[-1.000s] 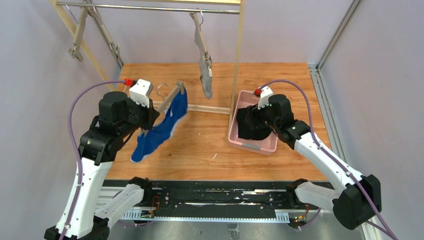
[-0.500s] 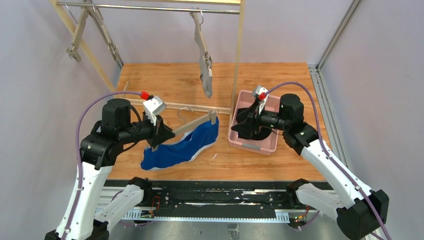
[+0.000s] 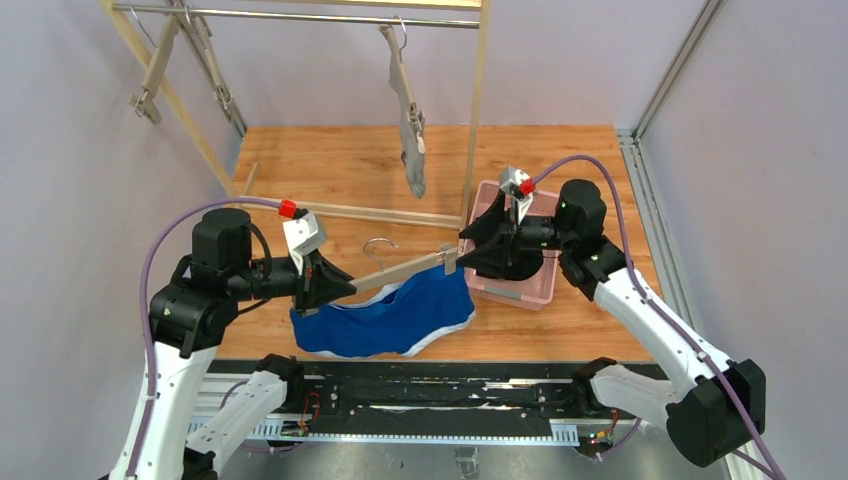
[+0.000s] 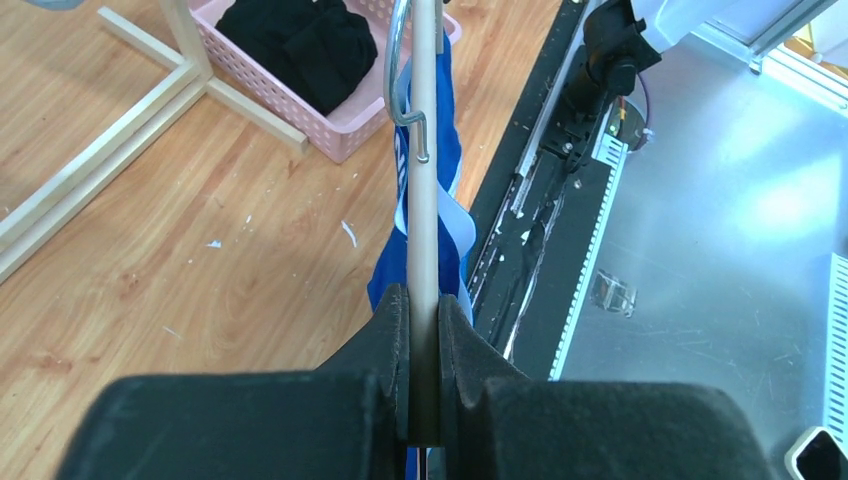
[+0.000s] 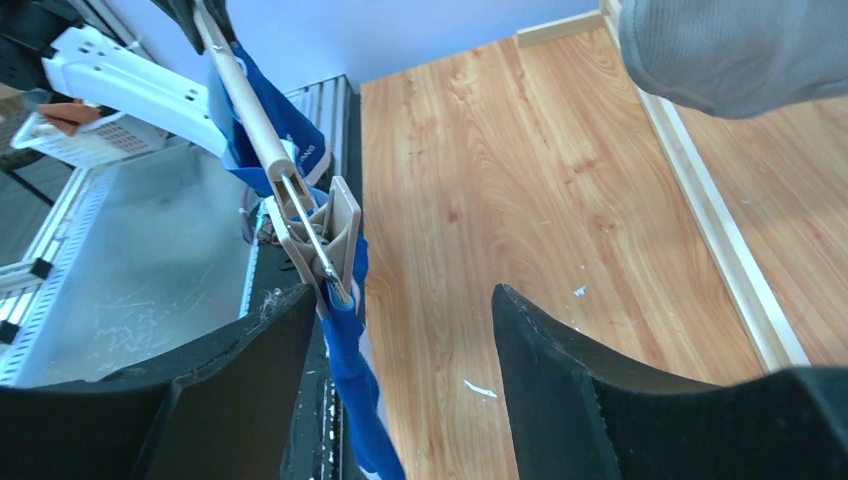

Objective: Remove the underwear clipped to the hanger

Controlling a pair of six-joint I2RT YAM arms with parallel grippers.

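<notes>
blue briefs [image 3: 400,318] just beside parted right jaws

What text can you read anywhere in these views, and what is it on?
Waistband of the blue briefs: white lettering shows in the right wrist view, too small and creased to read.
No text shows on the hanger, basket, grey briefs or black briefs.
</notes>
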